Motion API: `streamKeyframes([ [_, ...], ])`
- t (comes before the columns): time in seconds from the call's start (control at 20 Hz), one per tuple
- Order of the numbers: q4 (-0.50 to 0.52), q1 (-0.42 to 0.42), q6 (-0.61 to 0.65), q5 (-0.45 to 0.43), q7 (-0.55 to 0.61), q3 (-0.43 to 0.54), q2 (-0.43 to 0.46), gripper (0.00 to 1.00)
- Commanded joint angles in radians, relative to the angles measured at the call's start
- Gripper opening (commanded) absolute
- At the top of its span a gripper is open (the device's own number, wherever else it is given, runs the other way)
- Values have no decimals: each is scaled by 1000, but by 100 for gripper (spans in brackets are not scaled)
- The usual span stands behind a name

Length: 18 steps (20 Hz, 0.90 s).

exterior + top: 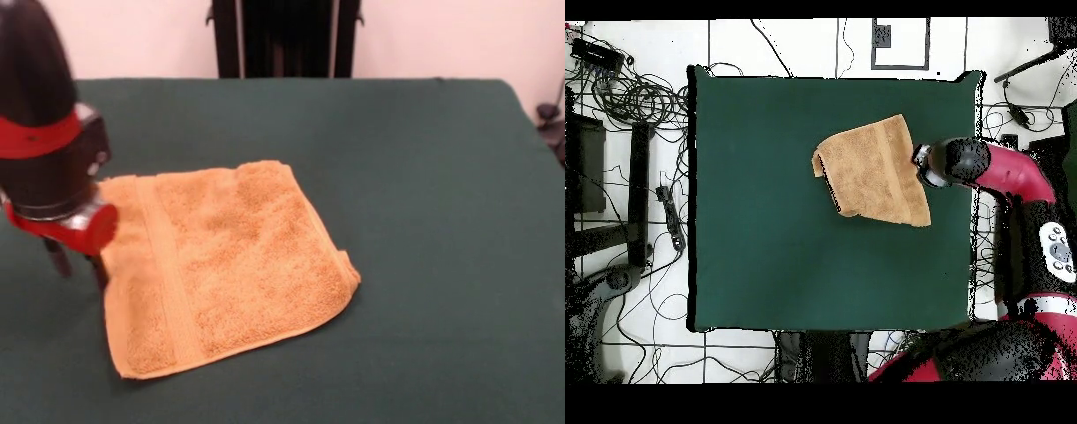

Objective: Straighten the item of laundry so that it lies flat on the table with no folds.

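The orange-tan towel (231, 265) lies on the dark green table (424, 177), left of centre in the front view. It is spread out, with a woven band near its left edge. Its right corner looks doubled over, with a layered edge there. My gripper (78, 263) hangs low at the towel's left edge, its two fingers (97, 269) apart and open. One finger touches or nearly touches the towel's edge; nothing is held. In the overhead view the towel (875, 170) lies near the table's (765, 230) right side, with the gripper (921, 160) at its right edge.
The arm's red and black wrist (44, 132) fills the left of the front view. The black pedestal (282, 35) stands behind the table's far edge. In the overhead view, cables (625, 100) and stands cover the floor to the left, and the robot's base (1035, 260) is at right.
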Motion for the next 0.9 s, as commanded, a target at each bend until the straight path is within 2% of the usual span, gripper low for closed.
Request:
streamKeyframes([
  [0.05,130,78,-53,-18,-133,45,29,100],
  [0.15,127,94,-58,-28,-123,30,15,100],
  [0.65,122,69,-35,22,-148,68,52,100],
  [0.9,124,67,-34,25,-134,67,35,100],
])
